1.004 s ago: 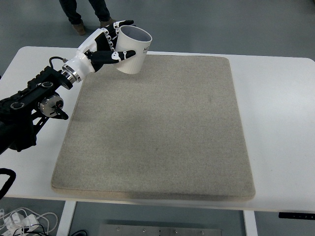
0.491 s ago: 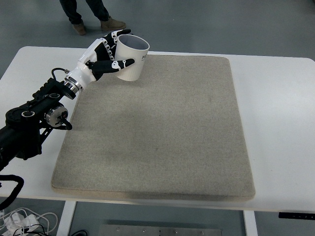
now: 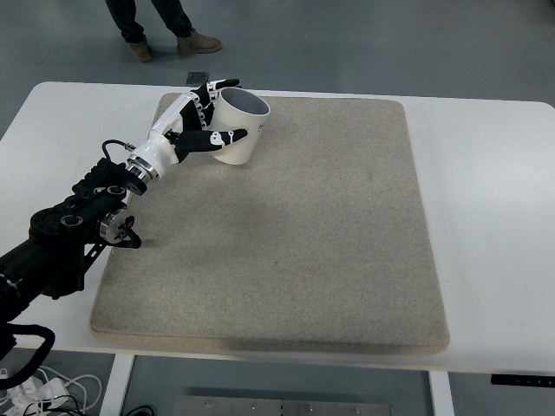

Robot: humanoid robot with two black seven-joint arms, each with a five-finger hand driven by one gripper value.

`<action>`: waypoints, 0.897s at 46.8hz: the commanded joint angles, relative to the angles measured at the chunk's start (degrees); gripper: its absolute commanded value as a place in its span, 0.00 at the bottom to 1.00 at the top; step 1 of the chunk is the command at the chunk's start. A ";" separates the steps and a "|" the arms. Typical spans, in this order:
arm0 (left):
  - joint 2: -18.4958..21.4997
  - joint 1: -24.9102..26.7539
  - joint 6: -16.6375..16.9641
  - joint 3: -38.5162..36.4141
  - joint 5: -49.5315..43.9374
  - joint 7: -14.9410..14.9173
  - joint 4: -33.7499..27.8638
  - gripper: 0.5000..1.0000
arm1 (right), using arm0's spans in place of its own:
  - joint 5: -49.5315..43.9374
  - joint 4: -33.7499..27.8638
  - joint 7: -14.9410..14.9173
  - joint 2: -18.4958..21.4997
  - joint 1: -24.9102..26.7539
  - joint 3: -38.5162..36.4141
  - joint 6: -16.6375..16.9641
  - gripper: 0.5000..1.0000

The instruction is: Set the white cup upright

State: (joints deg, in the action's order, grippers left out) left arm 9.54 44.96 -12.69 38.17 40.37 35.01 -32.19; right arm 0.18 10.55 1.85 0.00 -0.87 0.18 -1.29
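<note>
We see the white cup [image 3: 240, 127] near the far left corner of the gray mat [image 3: 277, 225], w/ its open mouth facing up and a bit toward the right. It looks tilted, not fully straight, and we can't tell if its bottom sits flat on the mat. There is small dark print on its side by the rim, too tiny for us to read. The left hand [image 3: 192, 126] is wrapped round the cup from the left side. Its fingers [image 3: 221, 136] are black and white, and they are closed on the cup: one lies across the front of the cup wall, and others hook up by the far rim. Behind the hand, the black left arm [image 3: 69, 234] runs down to the left edge of the pic, over the mat's left side and the counter [image 3: 494, 217]. The mat is big and covers most of the white counter. At the very top, past the counter, we see a person's legs and shoes [image 3: 165, 30] on the gray floor [image 3: 390, 43]. Some white cables [image 3: 43, 381] lie low at the bottom left.
</note>
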 commanded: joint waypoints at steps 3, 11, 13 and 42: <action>-0.31 -0.40 0.74 0.06 0.94 -0.01 -0.07 0.00 | 0.00 0.00 -0.01 0.00 0.00 0.00 0.06 0.90; -1.19 -0.58 1.62 0.06 0.94 -0.01 0.20 0.32 | 0.00 0.00 -0.01 0.00 0.00 0.00 0.06 0.90; -1.19 -0.75 1.62 -0.02 1.03 -0.01 0.11 0.40 | 0.00 0.00 -0.01 0.00 0.00 0.00 -0.03 0.90; -1.63 -0.75 2.32 0.06 0.76 -0.01 -0.33 0.98 | 0.00 0.00 -0.01 0.00 0.00 0.00 -0.03 0.90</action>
State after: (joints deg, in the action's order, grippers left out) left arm 7.91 44.19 -10.37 38.23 41.13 35.00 -32.51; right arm 0.18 10.55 1.85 0.00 -0.88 0.18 -1.25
